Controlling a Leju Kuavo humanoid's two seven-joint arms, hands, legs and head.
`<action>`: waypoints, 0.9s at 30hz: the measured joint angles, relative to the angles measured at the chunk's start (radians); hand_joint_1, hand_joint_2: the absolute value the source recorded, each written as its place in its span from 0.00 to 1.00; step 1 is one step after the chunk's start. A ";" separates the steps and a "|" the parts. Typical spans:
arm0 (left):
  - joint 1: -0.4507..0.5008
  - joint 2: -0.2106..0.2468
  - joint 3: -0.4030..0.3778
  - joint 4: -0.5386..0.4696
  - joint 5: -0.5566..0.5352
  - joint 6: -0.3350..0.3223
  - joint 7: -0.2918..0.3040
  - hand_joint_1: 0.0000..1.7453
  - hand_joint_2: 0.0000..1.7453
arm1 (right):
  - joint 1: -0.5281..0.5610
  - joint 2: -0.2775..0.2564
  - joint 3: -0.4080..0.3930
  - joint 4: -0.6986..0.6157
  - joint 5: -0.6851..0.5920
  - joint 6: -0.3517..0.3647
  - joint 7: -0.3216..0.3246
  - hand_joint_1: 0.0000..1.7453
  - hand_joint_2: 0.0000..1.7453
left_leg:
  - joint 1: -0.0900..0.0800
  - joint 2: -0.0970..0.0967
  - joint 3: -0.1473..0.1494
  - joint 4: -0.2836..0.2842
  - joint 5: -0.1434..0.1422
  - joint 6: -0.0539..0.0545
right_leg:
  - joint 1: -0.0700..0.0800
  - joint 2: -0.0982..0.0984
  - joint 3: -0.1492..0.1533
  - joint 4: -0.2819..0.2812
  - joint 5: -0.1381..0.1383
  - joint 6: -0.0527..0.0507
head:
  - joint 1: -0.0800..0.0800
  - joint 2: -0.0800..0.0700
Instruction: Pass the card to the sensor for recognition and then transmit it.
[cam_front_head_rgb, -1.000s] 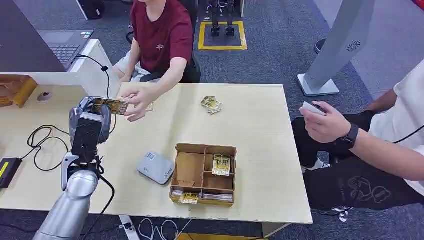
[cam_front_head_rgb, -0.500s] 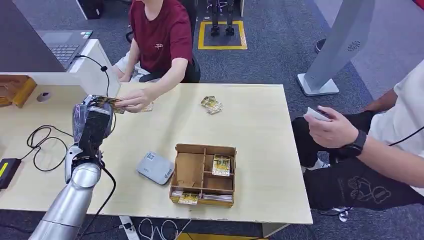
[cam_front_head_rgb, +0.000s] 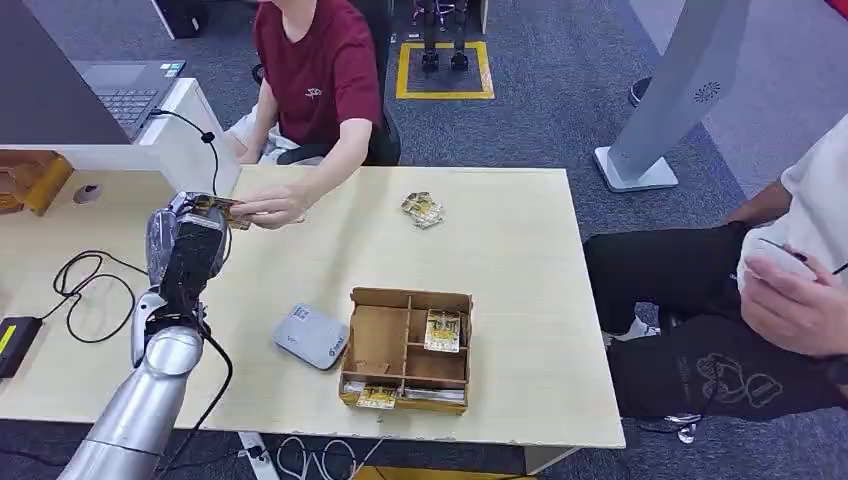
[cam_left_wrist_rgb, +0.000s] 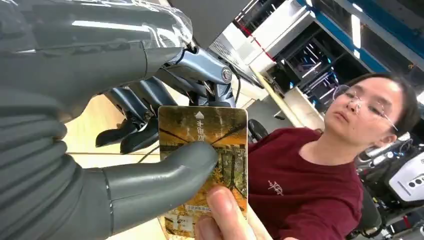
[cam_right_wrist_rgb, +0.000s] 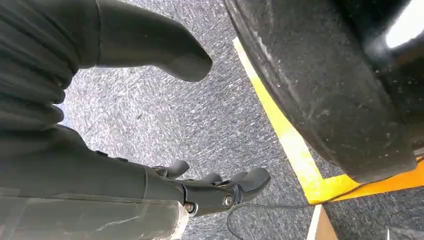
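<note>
My left hand (cam_front_head_rgb: 186, 245) is raised over the table's left side and pinches a gold-patterned card (cam_front_head_rgb: 222, 207) between thumb and fingers. In the left wrist view the thumb (cam_left_wrist_rgb: 165, 175) presses on the card (cam_left_wrist_rgb: 220, 130), and a person's fingertip (cam_left_wrist_rgb: 220, 212) touches its other end. The person in the red shirt (cam_front_head_rgb: 318, 70) has a hand (cam_front_head_rgb: 270, 207) on the card's far end. The grey sensor (cam_front_head_rgb: 311, 335) lies flat on the table, nearer to me than the card. My right hand (cam_right_wrist_rgb: 150, 125) hangs over grey carpet, fingers apart, holding nothing.
A cardboard divider box (cam_front_head_rgb: 407, 348) with cards in its compartments sits right of the sensor. Loose cards (cam_front_head_rgb: 423, 208) lie at the table's far middle. Cables (cam_front_head_rgb: 80, 285) trail at the left. A second person (cam_front_head_rgb: 790, 290) sits at the right holding a small device.
The red-shirted person's hand has closed onto the far end of the card and settled lower. My left hand shifted slightly. The person at the right drew their hand back toward their body.
</note>
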 joint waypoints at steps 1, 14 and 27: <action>0.000 0.000 0.000 0.001 0.000 0.000 0.000 1.00 1.00 | 0.000 0.000 0.000 0.000 0.000 0.000 0.000 0.00 1.00 | 0.000 0.000 0.000 0.000 0.000 0.000 | 0.000 0.000 0.000 0.000 0.000 0.000 | 0.000 0.000; 0.005 0.006 0.014 0.001 0.010 0.023 0.009 0.00 1.00 | 0.001 -0.002 0.000 0.000 -0.010 -0.005 -0.001 0.00 1.00 | 0.000 0.000 -0.001 0.000 0.000 0.000 | 0.000 0.000 0.001 0.000 0.000 0.000 | 0.000 0.000; 0.329 0.135 0.149 -0.431 0.089 -0.164 -0.053 0.00 1.00 | 0.018 -0.001 -0.015 0.032 -0.055 -0.053 -0.045 0.00 1.00 | 0.000 0.002 -0.002 0.000 -0.002 -0.001 | 0.000 0.002 -0.002 0.000 -0.003 0.001 | 0.000 0.000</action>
